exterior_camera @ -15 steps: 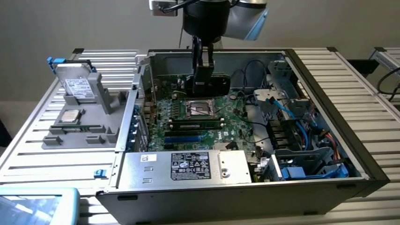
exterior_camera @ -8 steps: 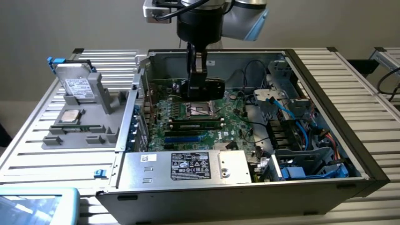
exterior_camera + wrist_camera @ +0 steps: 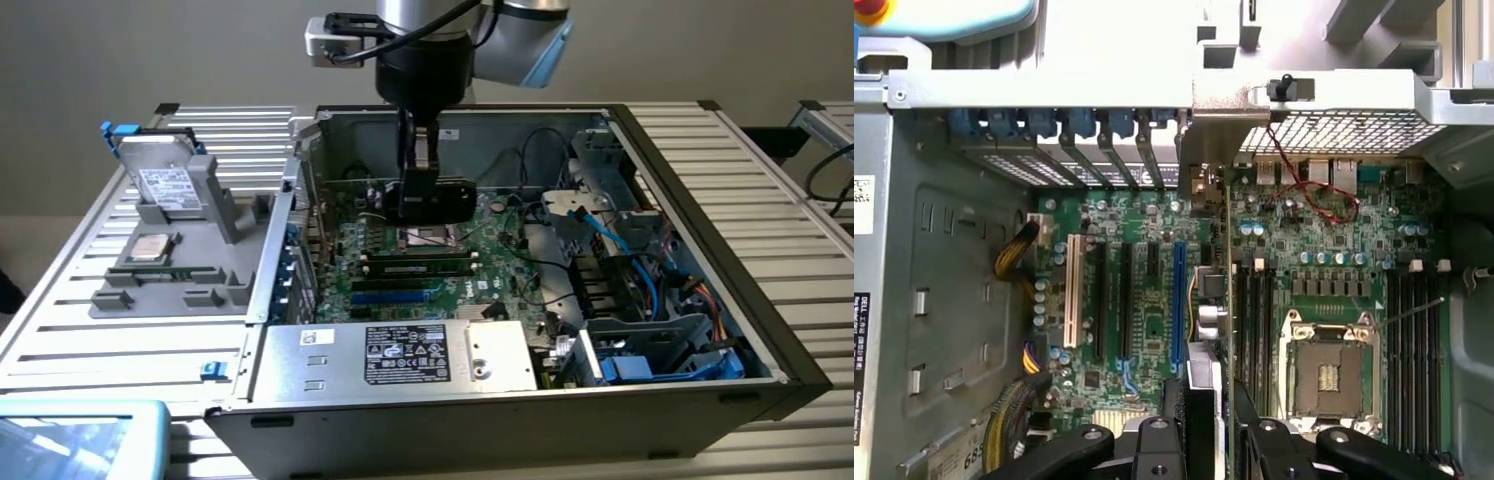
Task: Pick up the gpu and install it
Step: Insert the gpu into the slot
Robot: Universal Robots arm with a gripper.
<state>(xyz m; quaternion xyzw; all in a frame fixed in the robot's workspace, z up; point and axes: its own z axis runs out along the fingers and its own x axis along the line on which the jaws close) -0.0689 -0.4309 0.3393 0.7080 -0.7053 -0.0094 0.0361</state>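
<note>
Nearest me in the exterior view, the open computer case point(image 3: 694, 215) lies on its side on the slatted desk point(image 3: 761, 170). Its silver power supply point(image 3: 400, 355), with a black label, sits along the front edge. Behind that is the green motherboard point(image 3: 514, 262), with its blue expansion slots point(image 3: 394, 297) and dark memory sticks point(image 3: 416, 262).

Over the middle of the board I have the gripper point(image 3: 424, 185) closed on the gpu point(image 3: 441, 203), clamping the card from above. The card stands on edge with its black shroud facing the camera, just above the CPU socket point(image 3: 424, 237). I cannot tell whether its lower edge touches the board.

In the wrist view I look straight down past the gripper point(image 3: 1209, 440). Its two black fingers point(image 3: 1154, 445) pinch the gpu point(image 3: 1204, 330), which I see edge-on as a thin strip. That strip runs just beside the long blue slot point(image 3: 1177, 300), between it and the black memory slots point(image 3: 1254, 320). The open CPU socket point(image 3: 1329, 375) lies beyond those.

On the exterior view's left, right beside the case, a grey fixture point(image 3: 174, 295) holds a silver drive point(image 3: 167, 185) with a white label and a processor chip point(image 3: 150, 247).

Farthest back, the arm point(image 3: 427, 55) hangs vertically over the case's rear wall. Its wrist is straight and the fingers point straight down into the case.
</note>
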